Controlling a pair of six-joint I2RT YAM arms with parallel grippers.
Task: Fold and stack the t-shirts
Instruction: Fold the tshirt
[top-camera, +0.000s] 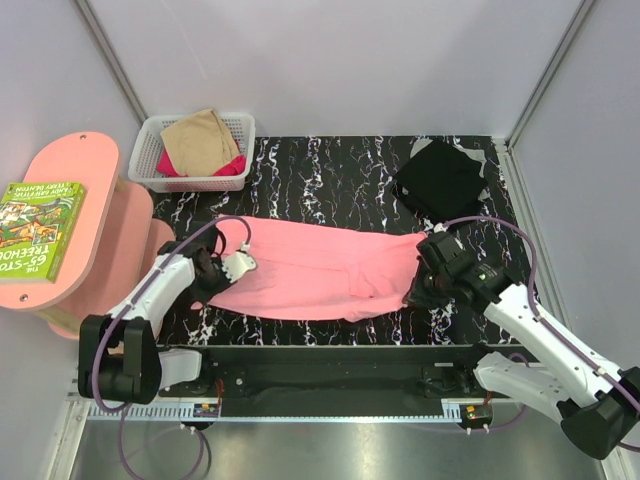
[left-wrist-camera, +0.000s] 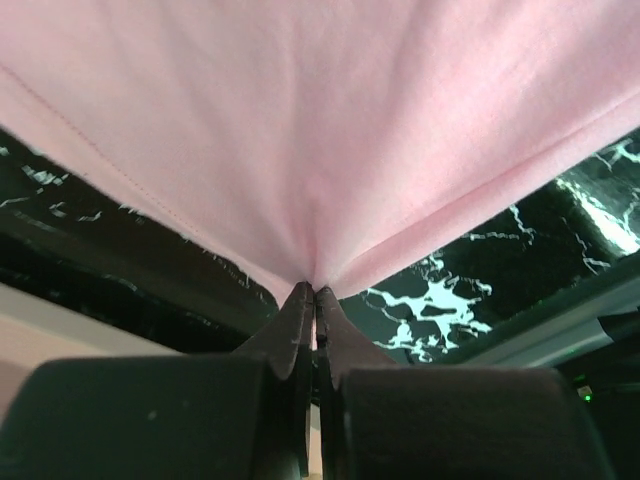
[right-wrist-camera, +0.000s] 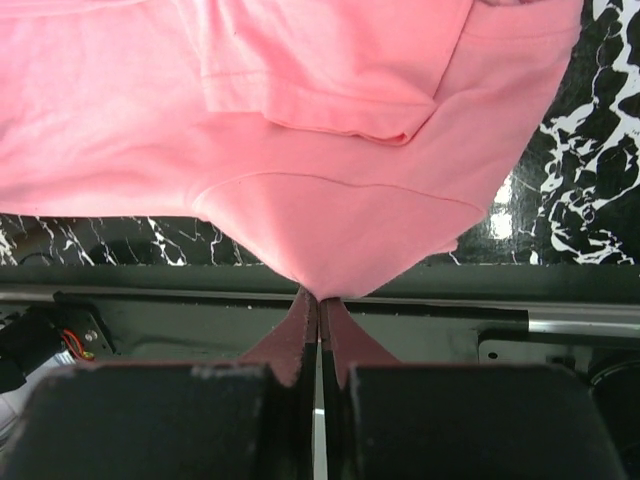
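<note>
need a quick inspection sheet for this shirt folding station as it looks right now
surface: black marbled tabletop, no spills seen
job's things: salmon pink t-shirt spread along the near edge; black t-shirt at far right; tan t-shirt and magenta t-shirt in the basket
clutter: white mesh basket at far left corner
grippers: left gripper and right gripper each shut on the pink shirt's edge
cables: purple cable looped at each arm
surroundings: pink side table holding a book

Soft matt pink cloth t-shirt (top-camera: 320, 272), glossy black marbled table (top-camera: 330, 175)
</note>
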